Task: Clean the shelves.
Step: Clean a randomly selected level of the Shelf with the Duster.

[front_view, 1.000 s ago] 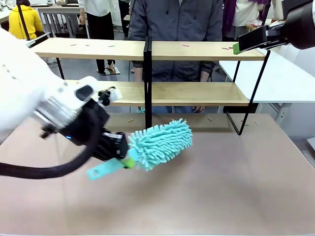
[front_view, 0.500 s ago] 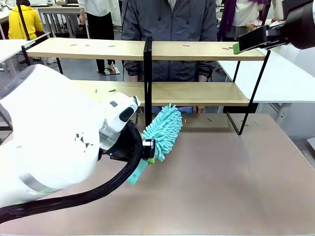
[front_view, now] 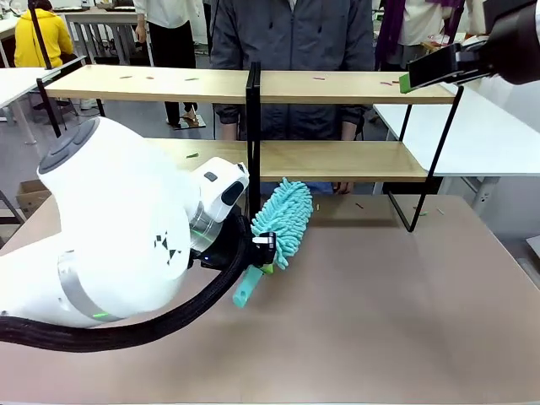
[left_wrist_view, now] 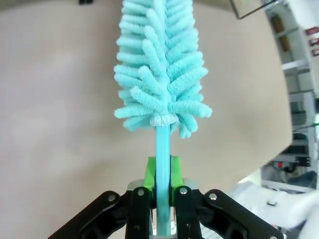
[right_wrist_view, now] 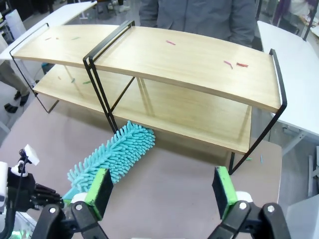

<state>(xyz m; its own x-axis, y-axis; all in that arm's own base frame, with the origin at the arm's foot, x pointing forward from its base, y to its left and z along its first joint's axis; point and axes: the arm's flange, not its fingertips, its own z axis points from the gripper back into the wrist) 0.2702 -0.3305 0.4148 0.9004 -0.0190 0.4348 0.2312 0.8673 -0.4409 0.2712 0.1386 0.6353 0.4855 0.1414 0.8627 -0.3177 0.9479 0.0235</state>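
- Your left gripper (left_wrist_view: 162,194) has its fingers closed tight on the flat handle of a turquoise fluffy chenille duster (left_wrist_view: 159,74). The green pads (left_wrist_view: 149,173) press the handle from both sides.
- The handle runs straight out between those fingers, and the fluffy head begins just beyond the fingertips and points away from them.
- In the front view, the stub end of the handle sticks out behind the left gripper (front_view: 262,251), down towards the broad brown table (front_view: 380,321).
- Past the tip of the duster's head (front_view: 284,221) stand the shelves (front_view: 337,87), a wide two-tier rack of light wooden boards in a thin black metal frame. The head reaches up to the front edge of the lower board, just beside the central black post. You cannot tell whether it touches.
- Your right gripper (right_wrist_view: 162,193) has its fingers spread wide with nothing between them.
- Ahead of and below those open fingers lie the shelves (right_wrist_view: 189,59), with small red scraps (right_wrist_view: 234,63) on the top board.
- Beyond the shelves, farthest from both sets of fingers, stands a person in a grey jacket (front_view: 291,42).
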